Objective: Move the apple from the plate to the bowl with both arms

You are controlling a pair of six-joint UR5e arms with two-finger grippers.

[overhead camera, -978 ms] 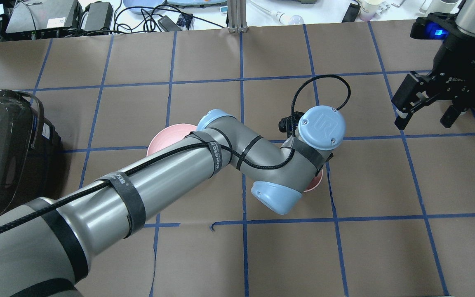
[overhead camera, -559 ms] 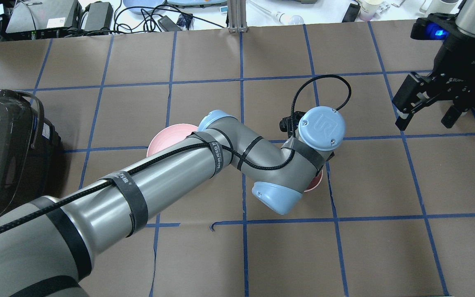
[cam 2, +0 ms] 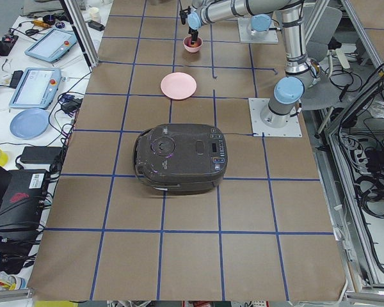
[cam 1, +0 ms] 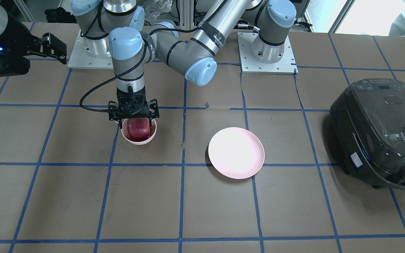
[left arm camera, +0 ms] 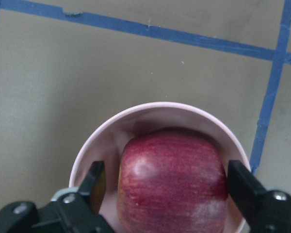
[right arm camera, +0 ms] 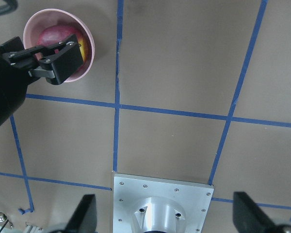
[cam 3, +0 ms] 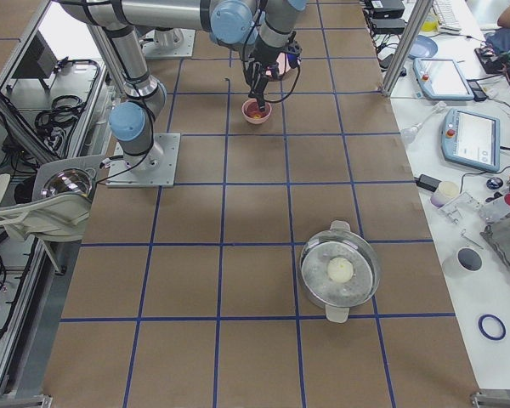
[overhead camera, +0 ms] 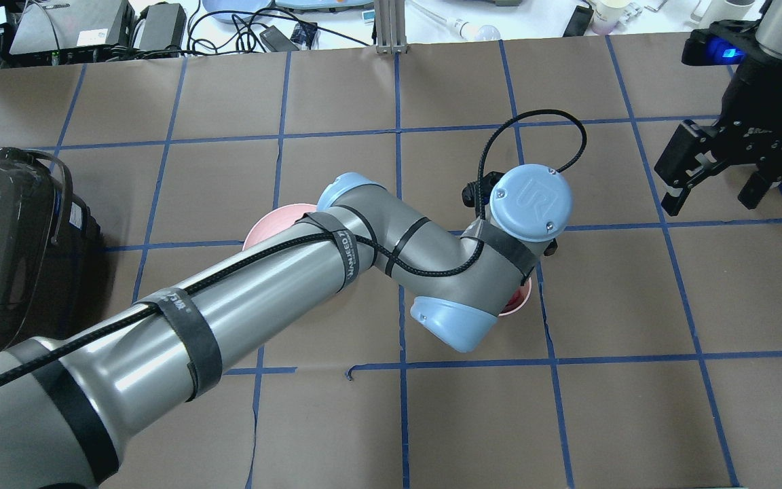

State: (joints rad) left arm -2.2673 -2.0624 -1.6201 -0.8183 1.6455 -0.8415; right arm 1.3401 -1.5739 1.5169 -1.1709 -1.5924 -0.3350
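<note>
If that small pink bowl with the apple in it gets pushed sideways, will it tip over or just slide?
It would probably slide rather than tip: the bowl sits flat on brown paper, and the apple sits low inside, adding weight. The apple nearly fills the bowl, so it likely would barely roll around.

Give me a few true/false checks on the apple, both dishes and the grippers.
1. The apple sits inside the bowl. True.
2. The apple lies on the plate. False: it is in the bowl, and the plate stands apart from it.
3. The left gripper is over the bowl, a finger on either side of the apple. True.
4. The right gripper is shut on the apple. False: it is open, off to the side, holding nothing.
</note>
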